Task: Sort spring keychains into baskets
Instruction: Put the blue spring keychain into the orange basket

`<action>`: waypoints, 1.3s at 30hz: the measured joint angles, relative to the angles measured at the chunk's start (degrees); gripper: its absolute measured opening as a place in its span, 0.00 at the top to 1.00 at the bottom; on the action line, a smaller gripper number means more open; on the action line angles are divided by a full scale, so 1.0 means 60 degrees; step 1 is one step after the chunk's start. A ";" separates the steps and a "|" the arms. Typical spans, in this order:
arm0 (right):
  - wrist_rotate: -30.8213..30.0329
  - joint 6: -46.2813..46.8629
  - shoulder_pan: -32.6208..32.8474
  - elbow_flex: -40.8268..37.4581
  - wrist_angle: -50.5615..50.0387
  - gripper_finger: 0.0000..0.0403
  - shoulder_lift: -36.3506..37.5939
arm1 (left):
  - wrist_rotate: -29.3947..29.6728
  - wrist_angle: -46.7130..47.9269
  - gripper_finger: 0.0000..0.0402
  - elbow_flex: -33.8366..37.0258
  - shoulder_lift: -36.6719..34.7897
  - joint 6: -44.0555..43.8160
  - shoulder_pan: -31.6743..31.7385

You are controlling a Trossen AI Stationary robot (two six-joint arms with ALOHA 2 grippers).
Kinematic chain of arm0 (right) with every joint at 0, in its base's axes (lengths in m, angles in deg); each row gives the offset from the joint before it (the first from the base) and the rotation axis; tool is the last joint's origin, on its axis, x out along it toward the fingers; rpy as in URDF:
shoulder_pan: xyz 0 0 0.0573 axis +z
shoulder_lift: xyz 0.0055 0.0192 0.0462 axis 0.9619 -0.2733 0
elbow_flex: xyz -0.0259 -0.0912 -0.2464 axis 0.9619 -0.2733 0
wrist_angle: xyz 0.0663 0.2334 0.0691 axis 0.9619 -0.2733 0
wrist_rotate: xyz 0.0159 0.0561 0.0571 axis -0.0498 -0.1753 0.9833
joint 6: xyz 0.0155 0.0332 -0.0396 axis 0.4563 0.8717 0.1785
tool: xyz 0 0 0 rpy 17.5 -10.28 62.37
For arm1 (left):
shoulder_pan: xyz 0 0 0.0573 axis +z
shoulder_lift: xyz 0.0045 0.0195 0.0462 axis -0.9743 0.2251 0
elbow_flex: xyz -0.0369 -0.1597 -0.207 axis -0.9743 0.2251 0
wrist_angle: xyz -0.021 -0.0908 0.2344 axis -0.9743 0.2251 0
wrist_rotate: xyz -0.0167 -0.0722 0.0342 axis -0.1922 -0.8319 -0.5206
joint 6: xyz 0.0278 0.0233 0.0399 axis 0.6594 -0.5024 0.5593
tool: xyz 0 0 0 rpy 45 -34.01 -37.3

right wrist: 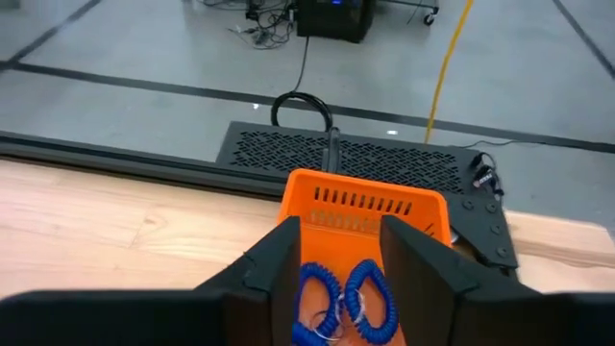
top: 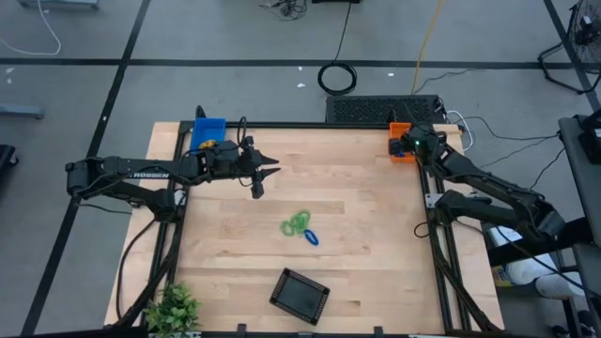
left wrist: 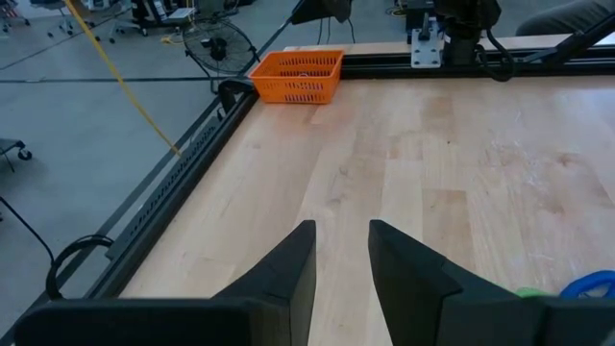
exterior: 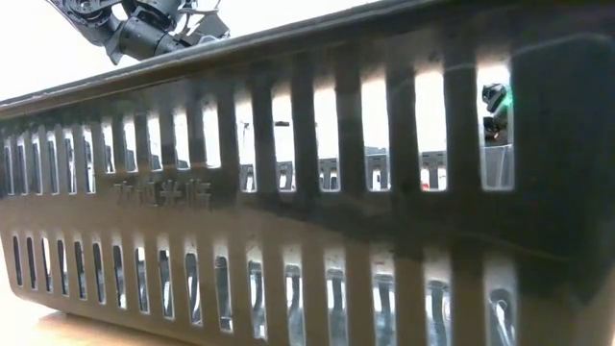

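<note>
Green spring keychains (top: 297, 223) and a blue one (top: 311, 238) lie together on the table's middle. The blue keychain (left wrist: 591, 284) also shows at the left wrist view's edge. My left gripper (top: 266, 175) (left wrist: 342, 252) hovers open over bare wood, left of and beyond that pile. My right gripper (top: 406, 144) (right wrist: 341, 252) is open above the orange basket (right wrist: 365, 207) at the far right corner. Two blue keychains (right wrist: 348, 298) lie inside that basket, below and between the fingers. The blue basket (top: 208, 131) sits at the far left corner. The black basket (top: 300, 292) rests near the near edge.
A green plant (top: 174, 308) stands at the near left corner. The black basket's slotted wall (exterior: 307, 192) fills the low view. Black frame rails (top: 435, 225) run along the table's sides. Bare wood lies between the pile and the right rail.
</note>
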 joint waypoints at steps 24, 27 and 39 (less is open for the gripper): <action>0.9702 -0.0315 0.1905 -0.2016 0.7230 0.71 0.0026 | 0.0000 -0.0004 0.73 0.0000 0.0000 0.0000 0.0000; 1.0550 -0.0031 0.2130 -0.2248 0.7523 0.71 0.0029 | 0.0002 -0.0007 0.73 0.0000 0.0000 0.0000 0.0000; 1.1801 0.0160 0.3924 -0.2758 0.8166 0.72 0.0029 | 0.0000 -0.0140 0.73 0.0000 0.0000 0.0001 -0.0001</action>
